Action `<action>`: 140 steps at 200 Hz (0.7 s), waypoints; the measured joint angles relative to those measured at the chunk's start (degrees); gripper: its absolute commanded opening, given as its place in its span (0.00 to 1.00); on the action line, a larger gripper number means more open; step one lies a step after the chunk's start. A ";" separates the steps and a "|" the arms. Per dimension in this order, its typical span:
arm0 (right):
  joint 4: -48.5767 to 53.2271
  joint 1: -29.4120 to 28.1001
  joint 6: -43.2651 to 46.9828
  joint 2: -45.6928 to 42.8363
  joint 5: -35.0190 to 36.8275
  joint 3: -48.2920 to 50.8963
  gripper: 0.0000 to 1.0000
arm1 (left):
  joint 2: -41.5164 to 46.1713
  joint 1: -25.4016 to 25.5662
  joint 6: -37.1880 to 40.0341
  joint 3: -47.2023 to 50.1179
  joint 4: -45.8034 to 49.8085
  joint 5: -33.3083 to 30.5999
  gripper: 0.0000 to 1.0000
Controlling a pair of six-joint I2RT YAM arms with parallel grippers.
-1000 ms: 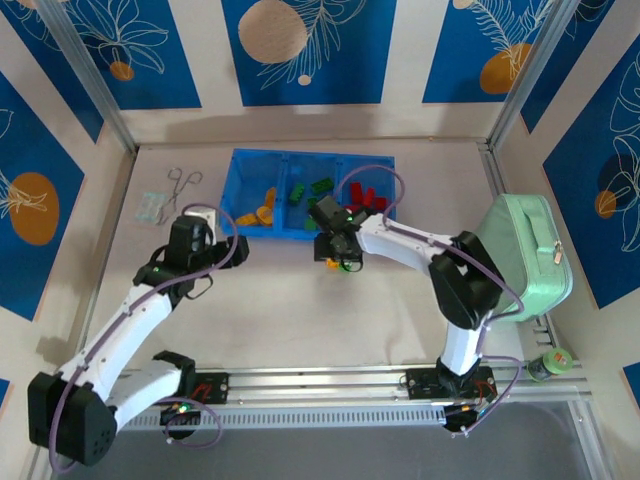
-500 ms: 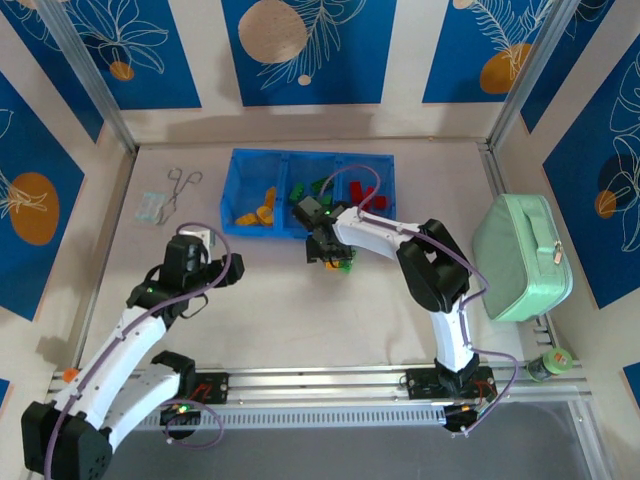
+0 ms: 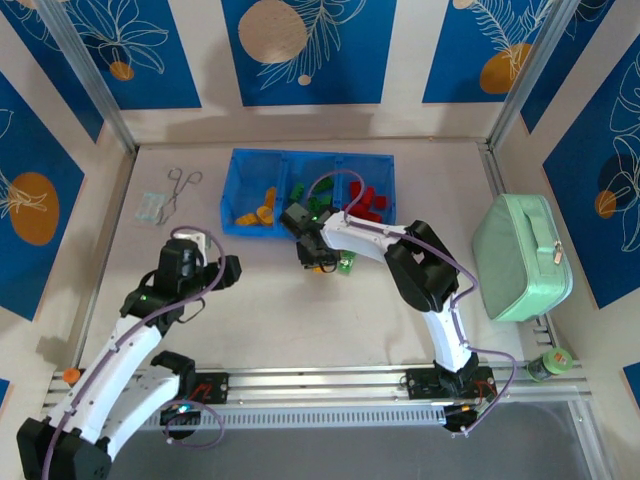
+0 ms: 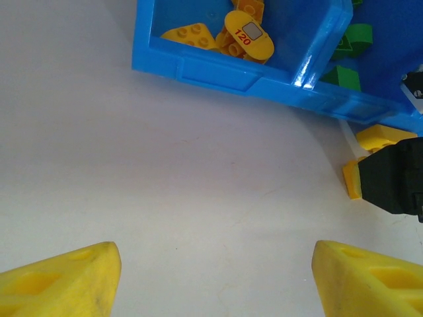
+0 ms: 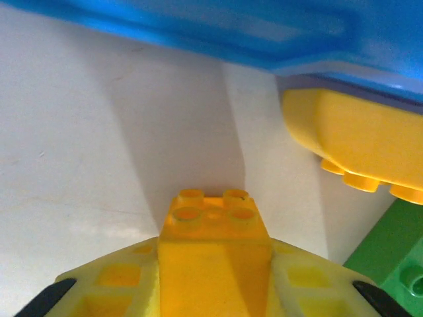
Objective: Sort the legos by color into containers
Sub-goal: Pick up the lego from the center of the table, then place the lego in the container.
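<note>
Fingers point(image 5: 109, 290) of right arm point(image 3: 385, 238), stretched leftward, pinch yellow lego point(image 5: 215, 247).

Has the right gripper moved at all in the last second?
Yes. The right gripper, holding a yellow brick, has slid left along the near wall of the blue tray, now below its middle compartment.

Place: I'm looking into a lab test cell.
Signs: printed panels point(image 3: 305, 50) and an aluminium rail point(image 3: 330, 378) are enclosing the tabletop point(image 3: 280, 320).
</note>
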State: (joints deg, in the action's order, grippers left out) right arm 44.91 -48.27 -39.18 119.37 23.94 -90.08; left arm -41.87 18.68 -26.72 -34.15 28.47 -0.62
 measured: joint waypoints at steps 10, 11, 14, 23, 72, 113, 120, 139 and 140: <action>-0.13 -0.48 0.39 0.00 -0.17 -0.92 0.27 | 0.68 0.00 -0.02 -0.13 0.44 -0.09 0.75; -0.09 -0.57 0.48 0.00 -0.20 -1.14 0.27 | 0.72 0.00 -0.02 -0.15 0.46 -0.11 0.75; -0.09 -0.72 0.59 0.00 -0.17 -1.57 0.27 | 0.98 0.00 -0.02 -0.20 0.66 -0.11 0.75; -0.02 -1.27 1.11 0.00 -0.24 -3.45 0.27 | 1.62 0.00 -0.02 -0.42 1.16 -0.17 0.75; 2.01 -1.86 4.96 3.78 -0.66 -26.56 0.27 | 3.61 0.00 -0.02 -3.10 3.02 -0.46 0.75; 4.07 -0.31 8.39 14.88 -2.93 -46.40 0.28 | 6.36 0.20 -1.29 -2.99 4.37 0.50 0.75; 4.48 0.07 8.79 17.07 -3.43 -49.03 0.28 | 6.93 0.22 -1.40 -2.99 4.70 0.61 0.75; 5.40 1.27 9.29 23.69 -5.57 -56.50 0.28 | 8.20 0.28 -1.53 -2.99 6.32 0.70 0.75; 5.44 1.31 9.29 23.91 -5.62 -56.78 0.28 | 8.24 0.28 -1.51 -2.99 6.38 0.72 0.75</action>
State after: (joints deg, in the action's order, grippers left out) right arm 50.35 -46.96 -29.89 143.28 18.33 -146.87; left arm -33.63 18.96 -28.23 -37.15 34.85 0.10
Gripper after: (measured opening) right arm 0.317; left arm 0.751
